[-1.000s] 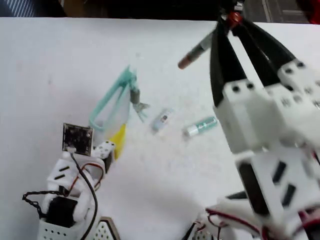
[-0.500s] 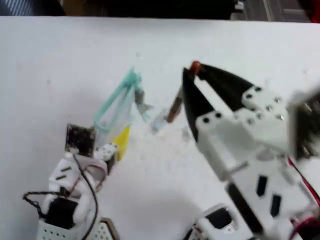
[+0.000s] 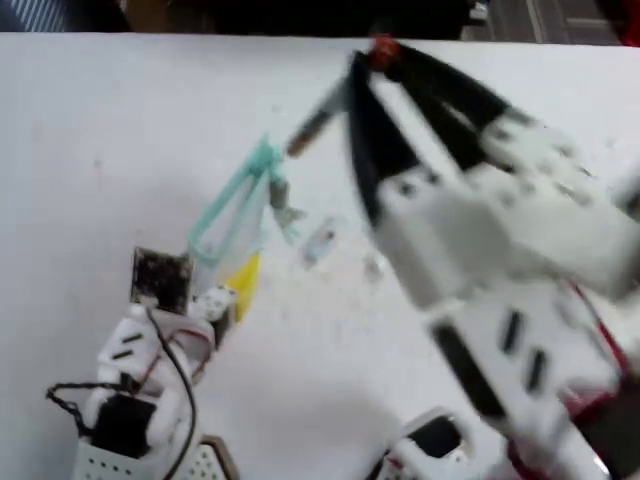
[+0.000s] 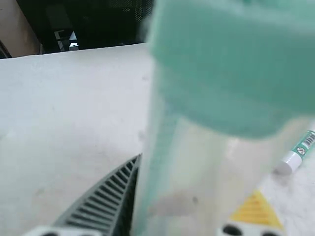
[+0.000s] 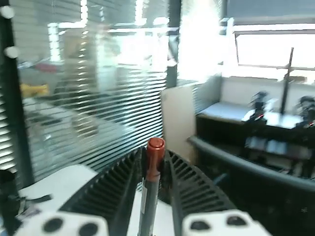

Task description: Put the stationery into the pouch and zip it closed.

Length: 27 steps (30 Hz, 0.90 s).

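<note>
Currently, in the high view, my right pincer (image 3: 366, 62) is clamped on the pen (image 3: 318, 118), whose tip hangs at 1 o'clock of the pouch (image 3: 232, 205). My left pincer (image 3: 228, 292) grips the pouch's 6 o'clock end. Insertion is in hand; next, I judge, the tip must line up with the mouth.

Left wrist view: a marker (image 4: 297, 153) lies on the counter (image 4: 74, 113); its label is unreadable.

Right wrist view: the pen sits between closed jaws, with no legible writing.

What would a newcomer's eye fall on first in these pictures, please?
The right gripper, looming large in the high view, pinches a red-tipped pen just beyond the pouch. The left gripper clamps that teal-edged clear pouch near the table's middle, its mouth open.
</note>
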Tool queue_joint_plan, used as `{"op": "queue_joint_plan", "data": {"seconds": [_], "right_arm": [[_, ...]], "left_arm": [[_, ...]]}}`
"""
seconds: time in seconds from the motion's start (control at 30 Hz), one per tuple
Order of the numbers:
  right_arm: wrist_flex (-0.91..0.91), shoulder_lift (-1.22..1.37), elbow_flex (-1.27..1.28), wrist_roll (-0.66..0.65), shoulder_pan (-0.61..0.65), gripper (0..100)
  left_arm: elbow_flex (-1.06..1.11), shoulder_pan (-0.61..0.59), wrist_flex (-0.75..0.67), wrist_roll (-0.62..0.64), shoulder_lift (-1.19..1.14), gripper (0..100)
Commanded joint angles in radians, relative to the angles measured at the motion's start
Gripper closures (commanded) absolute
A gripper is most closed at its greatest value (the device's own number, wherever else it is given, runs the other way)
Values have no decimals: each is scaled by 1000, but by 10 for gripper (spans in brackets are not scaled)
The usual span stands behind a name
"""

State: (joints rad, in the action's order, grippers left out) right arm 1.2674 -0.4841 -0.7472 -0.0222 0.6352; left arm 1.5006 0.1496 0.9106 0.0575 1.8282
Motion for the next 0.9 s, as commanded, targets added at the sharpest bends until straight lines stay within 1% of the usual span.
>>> {"op": "queue_joint_plan", "data": {"seconds": [0.0, 0.13, 0.23, 0.47, 0.73, 0.87], "right_arm": [[-33, 62, 0, 38, 113, 981], [-35, 130, 0, 46, 208, 981], [-24, 177, 0, 46, 209, 981], [88, 183, -5, 38, 208, 981], [90, 182, -5, 44, 68, 981], [99, 202, 34, 46, 58, 981]], "left_arm": [[-8, 16, -2, 5, 1, 758], [-11, 12, 2, 5, 1, 758], [-11, 12, 2, 5, 1, 758], [-11, 13, -3, 5, 1, 758], [-11, 16, -2, 5, 1, 758], [-8, 19, -3, 5, 1, 758]]}}
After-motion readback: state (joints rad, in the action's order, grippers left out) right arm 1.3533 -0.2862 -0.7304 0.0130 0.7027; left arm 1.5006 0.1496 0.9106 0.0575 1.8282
